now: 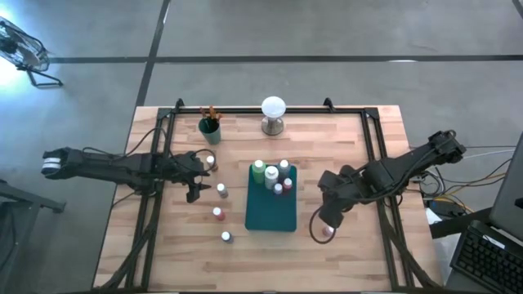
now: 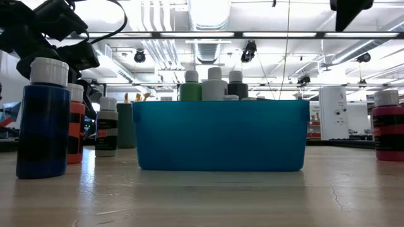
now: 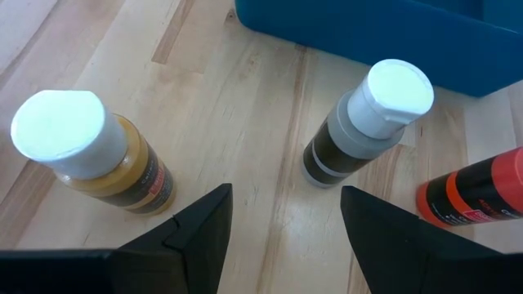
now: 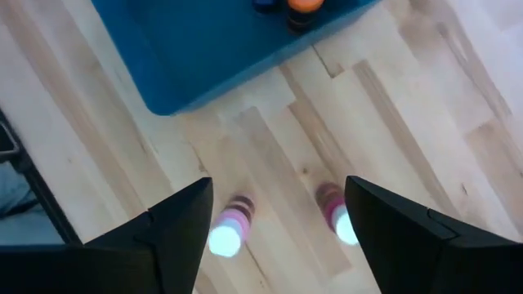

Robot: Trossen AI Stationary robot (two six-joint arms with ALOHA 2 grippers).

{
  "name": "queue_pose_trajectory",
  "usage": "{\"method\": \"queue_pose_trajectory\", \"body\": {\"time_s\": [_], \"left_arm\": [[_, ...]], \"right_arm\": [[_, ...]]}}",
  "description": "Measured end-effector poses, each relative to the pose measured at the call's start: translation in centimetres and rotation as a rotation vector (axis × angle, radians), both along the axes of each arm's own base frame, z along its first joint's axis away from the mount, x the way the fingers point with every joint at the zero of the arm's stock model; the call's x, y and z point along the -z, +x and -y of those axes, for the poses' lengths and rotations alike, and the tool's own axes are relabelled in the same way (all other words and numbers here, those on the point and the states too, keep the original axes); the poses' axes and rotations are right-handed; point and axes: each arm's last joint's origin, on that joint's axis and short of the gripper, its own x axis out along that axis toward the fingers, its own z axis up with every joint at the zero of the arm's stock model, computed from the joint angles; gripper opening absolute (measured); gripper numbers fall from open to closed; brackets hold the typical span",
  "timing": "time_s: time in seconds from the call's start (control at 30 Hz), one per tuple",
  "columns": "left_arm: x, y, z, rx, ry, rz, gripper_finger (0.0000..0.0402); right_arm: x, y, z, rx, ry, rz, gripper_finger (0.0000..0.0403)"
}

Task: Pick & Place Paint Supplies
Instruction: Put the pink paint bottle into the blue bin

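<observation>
left gripper (image 1: 198, 173): open, empty, left of centre in high view; ochre bottle (image 3: 94, 159) and dark bottle (image 3: 359, 122) stand just ahead, either side of its gap
right gripper (image 1: 325, 224): open, holding nothing, lower right of tray; pink and red bottles well below its tips
tray (image 1: 272, 214): centre, several bottles inside
loose bottles (image 1: 218, 214): on table left of tray
brush cup (image 1: 210, 127): upper left of tray
</observation>
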Motion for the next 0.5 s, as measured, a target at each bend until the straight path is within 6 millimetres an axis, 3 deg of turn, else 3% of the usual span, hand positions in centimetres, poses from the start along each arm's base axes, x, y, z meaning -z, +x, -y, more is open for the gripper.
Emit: {"method": "queue_pose_trajectory", "body": {"time_s": [0.27,0.5], "left_arm": [[0.0,0.0,0.0,0.0,0.0,0.0,0.0234],[0.0,0.0,0.0,0.0,0.0,0.0,0.0234]], "right_arm": [[0.3,-0.7,0.0,0.108,0.041,-0.072,0.0248],[1.5,-1.6,-1.0,0.129,0.067,-0.15,0.0284]]}}
